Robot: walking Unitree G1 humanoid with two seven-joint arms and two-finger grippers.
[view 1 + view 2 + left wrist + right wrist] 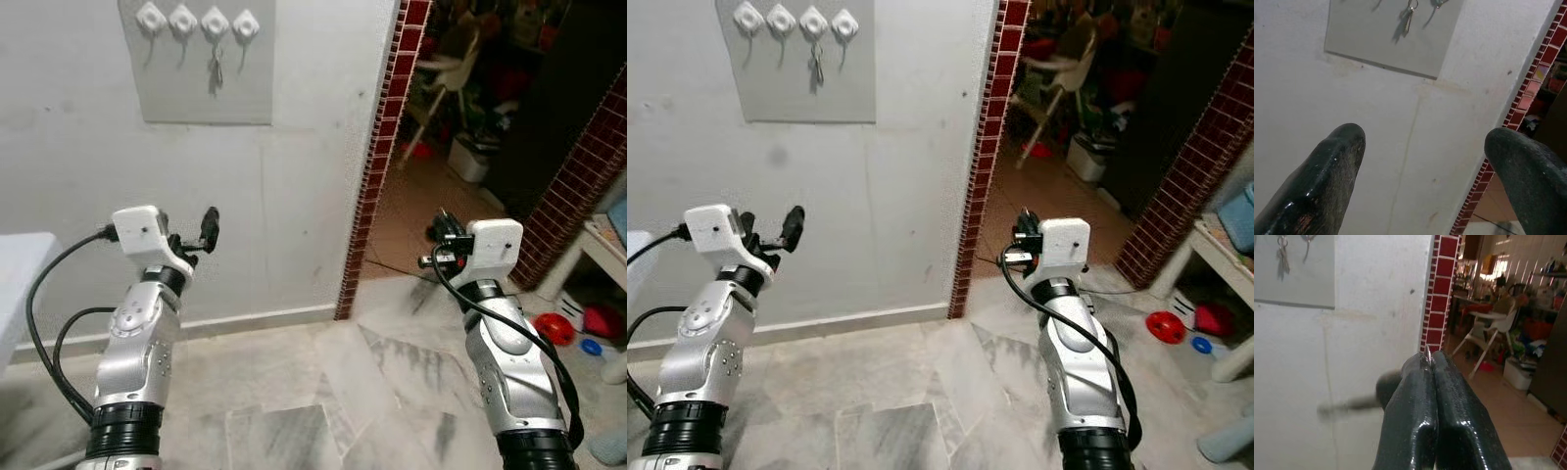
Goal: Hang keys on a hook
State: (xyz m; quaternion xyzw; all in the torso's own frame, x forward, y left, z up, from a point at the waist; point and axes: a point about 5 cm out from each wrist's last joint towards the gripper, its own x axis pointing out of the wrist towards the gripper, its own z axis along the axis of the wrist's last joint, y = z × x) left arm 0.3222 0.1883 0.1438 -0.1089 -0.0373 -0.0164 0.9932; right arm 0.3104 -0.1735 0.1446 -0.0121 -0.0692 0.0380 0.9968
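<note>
While the keys [215, 70] hang from the third of four white hooks [215, 23] on a grey panel [201, 93] high on the wall, the left end effector [199, 235] is raised well below them, fingers spread. The right end effector [1431, 363], near the red brick doorway edge [377, 157], is pressed together on a thin metal bit.

We count four white hooks [198, 22] on one grey board [196, 93], one bunch of keys [215, 70], two grippers, and one white high chair [1492, 328].
</note>
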